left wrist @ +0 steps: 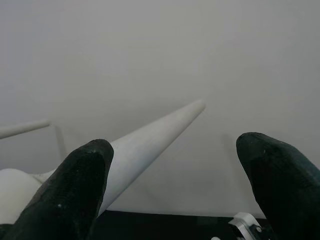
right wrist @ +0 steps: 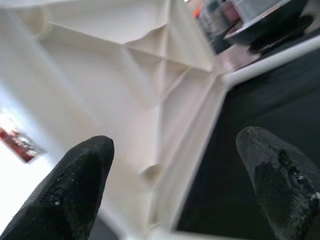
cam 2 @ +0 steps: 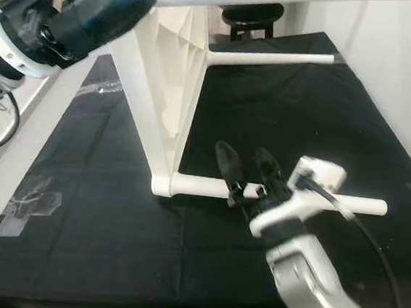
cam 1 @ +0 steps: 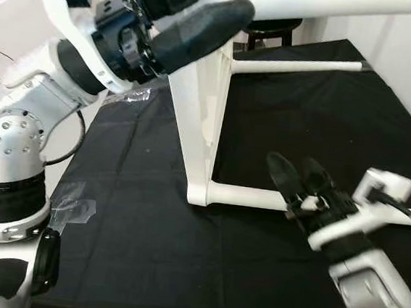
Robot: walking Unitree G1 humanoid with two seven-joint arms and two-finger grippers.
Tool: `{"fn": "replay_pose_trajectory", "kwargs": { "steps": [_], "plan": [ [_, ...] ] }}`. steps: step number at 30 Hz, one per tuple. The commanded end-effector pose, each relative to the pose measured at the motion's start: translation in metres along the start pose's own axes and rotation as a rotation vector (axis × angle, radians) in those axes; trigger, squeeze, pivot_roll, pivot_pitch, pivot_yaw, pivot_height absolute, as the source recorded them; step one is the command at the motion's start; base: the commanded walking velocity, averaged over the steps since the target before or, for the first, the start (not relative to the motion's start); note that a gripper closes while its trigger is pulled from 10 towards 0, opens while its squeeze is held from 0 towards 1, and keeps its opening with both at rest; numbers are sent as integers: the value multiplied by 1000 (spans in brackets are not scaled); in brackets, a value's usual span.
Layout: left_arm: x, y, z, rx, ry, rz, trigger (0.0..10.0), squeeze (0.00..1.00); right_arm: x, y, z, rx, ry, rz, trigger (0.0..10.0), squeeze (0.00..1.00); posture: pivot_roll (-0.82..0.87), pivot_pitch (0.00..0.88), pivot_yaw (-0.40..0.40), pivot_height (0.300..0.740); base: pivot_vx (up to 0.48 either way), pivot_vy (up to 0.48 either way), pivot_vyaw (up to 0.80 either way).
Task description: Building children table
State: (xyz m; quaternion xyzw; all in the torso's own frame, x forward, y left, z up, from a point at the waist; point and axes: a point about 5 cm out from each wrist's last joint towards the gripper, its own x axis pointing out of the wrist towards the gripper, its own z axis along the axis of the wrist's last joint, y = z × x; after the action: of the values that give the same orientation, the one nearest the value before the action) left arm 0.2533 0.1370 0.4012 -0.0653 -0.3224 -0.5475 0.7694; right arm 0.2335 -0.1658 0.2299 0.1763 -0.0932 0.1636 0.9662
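Table (cam 1: 198, 117) lies on its side on the black mat (cam 1: 141, 213), my left gripper (cam 1: 186, 17) wide open by the top leg (cam 1: 337, 1), my right gripper (cam 2: 247, 174) open, empty, over the low leg (cam 2: 202, 186); I should grip slowly, straight.

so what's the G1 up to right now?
It's assembling a white children's table that stands on its side on a black cloth. The left claw is raised at the table's upper leg, fingers apart but not around it. The right claw hovers open just over the lower leg on the cloth.
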Motion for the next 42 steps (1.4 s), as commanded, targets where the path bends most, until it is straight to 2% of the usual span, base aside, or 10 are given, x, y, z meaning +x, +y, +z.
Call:
{"fn": "replay_pose_trajectory", "kwargs": {
  "steps": [1,5,7,14,21,28,31,36,37,42],
  "plan": [
    [-12,6,-4,-10,32,64,10000,0,3,-1,-5,-27,14,-4,10000,0,-123,112,172,740,0,0,0],
    [-39,-4,-46,-158,96,149,10000,0,14,-13,2,-115,-17,-66,10000,0,-104,103,150,740,0,0,0],
    [-50,-30,-82,-285,157,130,10000,0,19,-13,2,-166,-12,-55,10000,0,-101,102,141,740,0,0,0],
    [-53,-60,-104,-427,180,57,10000,0,27,-9,-5,-195,-3,-15,10000,0,-88,93,123,740,0,0,0],
    [-57,-58,-110,-420,201,101,10000,0,34,-11,-9,-234,-10,-36,10000,0,-83,95,125,740,0,0,0],
    [-82,-59,-157,-329,411,288,10000,0,29,-30,-10,-397,20,-156,10000,0,-84,117,128,740,0,0,0],
    [-85,-61,-165,-297,450,316,10000,0,27,-31,-13,-422,32,-166,10000,0,-83,122,131,740,0,0,0],
    [-85,-60,-173,-280,463,376,10000,0,25,-35,-19,-496,64,-214,10000,0,-63,141,140,740,0,0,0],
    [-79,-61,-173,-235,461,390,10000,0,21,-46,-20,-544,72,-299,10000,0,-27,164,136,740,0,0,0],
    [-69,-65,-169,-208,445,363,10000,0,19,-55,-16,-562,73,-361,10000,0,-27,191,130,740,0,0,0]
  ]
}}
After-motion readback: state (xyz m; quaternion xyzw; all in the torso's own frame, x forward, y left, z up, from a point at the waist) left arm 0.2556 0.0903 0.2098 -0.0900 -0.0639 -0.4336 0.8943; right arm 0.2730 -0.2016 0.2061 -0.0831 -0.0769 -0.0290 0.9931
